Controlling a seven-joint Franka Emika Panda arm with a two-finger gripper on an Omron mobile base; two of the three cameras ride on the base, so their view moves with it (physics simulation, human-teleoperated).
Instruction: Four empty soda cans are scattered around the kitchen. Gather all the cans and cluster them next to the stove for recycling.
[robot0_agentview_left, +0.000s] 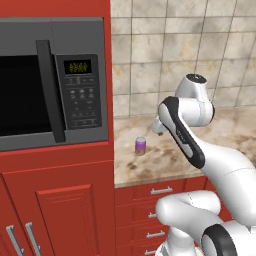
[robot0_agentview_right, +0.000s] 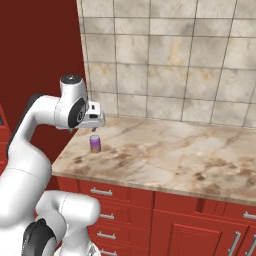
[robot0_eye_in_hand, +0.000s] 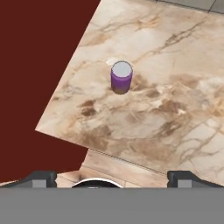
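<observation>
- Left base view: a purple soda can (robot0_agentview_left: 141, 145) stands upright on the beige marbled bench (robot0_agentview_left: 165, 162), near the bench's left end, just beside the tall red cabinet (robot0_agentview_left: 60, 200) that carries the microwave (robot0_agentview_left: 52, 82).
- From that same side, the can sits below and to the right of the microwave's keypad, a little way back from the bench's front edge.
- Right base view: the can (robot0_agentview_right: 95, 144) shows its silvery top and purple body, close to the left corner of the bench (robot0_agentview_right: 160, 155), with the red cabinet wall (robot0_agentview_right: 40, 45) rising just to its left.
- The white arm (robot0_agentview_right: 30, 130) bends over that corner, and the end effector (robot0_agentview_right: 94, 131) hangs above the can, apart from it, pointing downward.
- Tan tiled wall (robot0_agentview_right: 175, 60) runs behind the bench, well behind the can.
- Red drawers with grey handles (robot0_agentview_right: 102, 192) sit under the bench, below the can's corner.
- Hand view: looking down, the can (robot0_eye_in_hand: 121, 77) stands free on the marbled surface, near the edge that meets the dark red cabinet side (robot0_eye_in_hand: 39, 65).
- The two dark fingertips (robot0_eye_in_hand: 39, 178) sit far apart at the bottom of that view, so the end effector (robot0_eye_in_hand: 111, 179) is spread wide and grips nothing.
- The can lies ahead of the fingertips, roughly centred between them, with bare bench (robot0_eye_in_hand: 175, 109) between it and them.
</observation>
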